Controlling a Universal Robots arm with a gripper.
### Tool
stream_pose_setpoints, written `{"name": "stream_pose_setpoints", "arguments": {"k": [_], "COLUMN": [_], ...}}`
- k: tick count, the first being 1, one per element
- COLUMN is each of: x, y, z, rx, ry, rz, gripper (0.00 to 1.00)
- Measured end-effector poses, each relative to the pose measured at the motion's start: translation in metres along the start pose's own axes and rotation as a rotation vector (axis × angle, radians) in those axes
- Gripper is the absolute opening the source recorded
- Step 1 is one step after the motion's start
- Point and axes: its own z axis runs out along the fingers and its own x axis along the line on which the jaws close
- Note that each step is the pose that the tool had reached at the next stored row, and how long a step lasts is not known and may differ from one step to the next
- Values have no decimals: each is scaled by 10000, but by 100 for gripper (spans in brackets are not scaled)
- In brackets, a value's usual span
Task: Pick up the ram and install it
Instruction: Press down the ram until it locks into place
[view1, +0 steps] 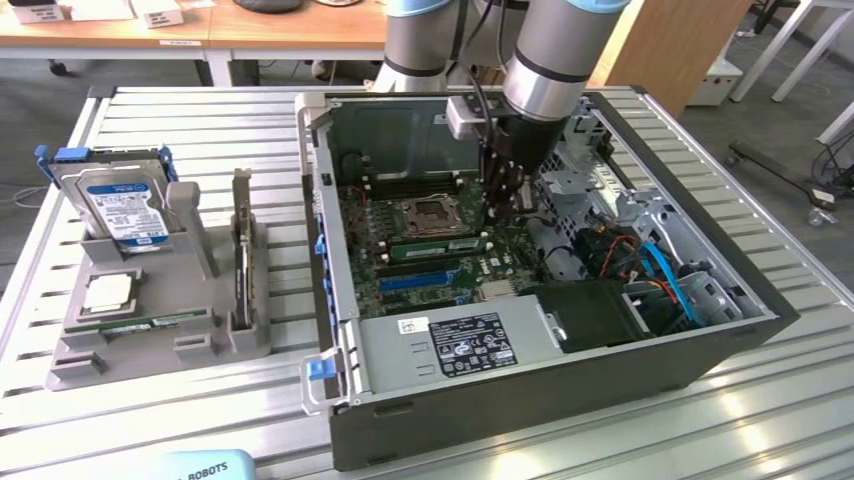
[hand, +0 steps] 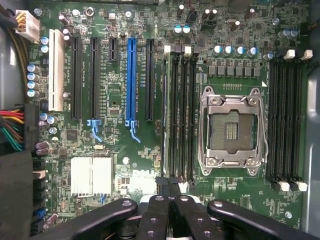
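- A slatted metal table (view1: 160, 420) is carrying an open dark computer case (view1: 561, 400) and a grey plastic parts holder (view1: 134, 340).
- The black tool (hand: 169, 186) is hanging clenched over the green motherboard (hand: 125, 150).
- The long, thin green ram (view1: 443, 243) is sitting in a slot beside the silver processor socket (view1: 430, 212).

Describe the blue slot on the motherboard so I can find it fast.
Look into the open computer case at the green motherboard. Beside the processor socket runs a row of long parallel slots. The blue slot is the only blue one there. Its immediate neighbours are black slots, and one white slot sits further along.
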Motion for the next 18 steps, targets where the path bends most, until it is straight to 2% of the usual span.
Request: {"name": "stream_pose_setpoints", "arguments": {"k": [13, 18], "x": [3, 3], "y": [-4, -5], "z": [115, 120], "rx": [0, 0], "ry": [0, 2], "rz": [0, 0], "gripper": [10, 10]}}
